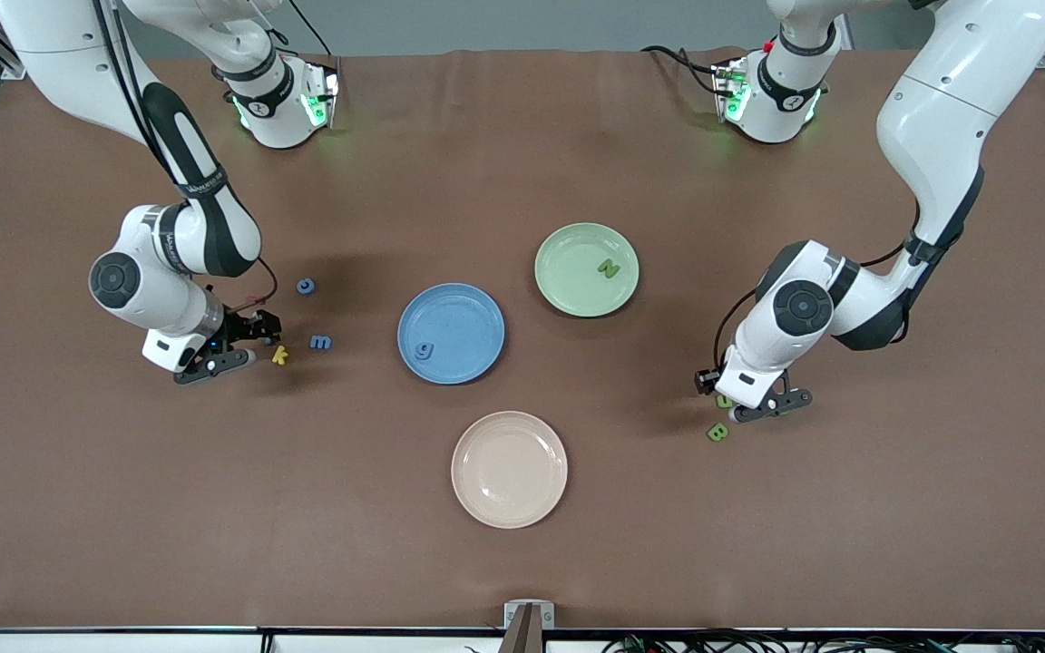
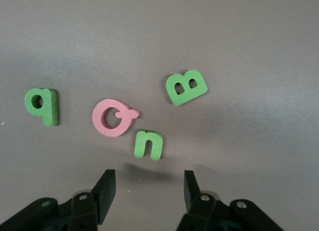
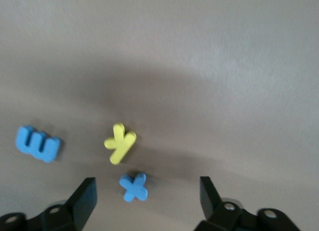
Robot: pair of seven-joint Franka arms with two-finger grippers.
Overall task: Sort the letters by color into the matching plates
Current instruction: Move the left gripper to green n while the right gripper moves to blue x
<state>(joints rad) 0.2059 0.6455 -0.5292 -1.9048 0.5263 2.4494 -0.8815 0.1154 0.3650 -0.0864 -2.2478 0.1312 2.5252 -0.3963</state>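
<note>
Nearest the front camera, a cream plate [image 1: 509, 469] is seen on the table [image 1: 522, 544]. Toward the left arm's end, the left gripper [image 2: 148, 191] is held low over a green n [image 2: 148, 144], fingers parted around nothing, with a green B [image 1: 717, 433], pink Q [image 2: 113, 117] and green q [image 2: 42, 106] nearby. Toward the right arm's end, the right gripper [image 3: 144, 196] is spread over a blue x [image 3: 133, 186] (a yellow k [image 1: 279, 355] and blue m [image 1: 320, 342] beside it). Farther up, the blue plate [image 1: 451, 333] holds a g [image 1: 425, 348]; the green plate [image 1: 587, 269] holds an N [image 1: 609, 268].
</note>
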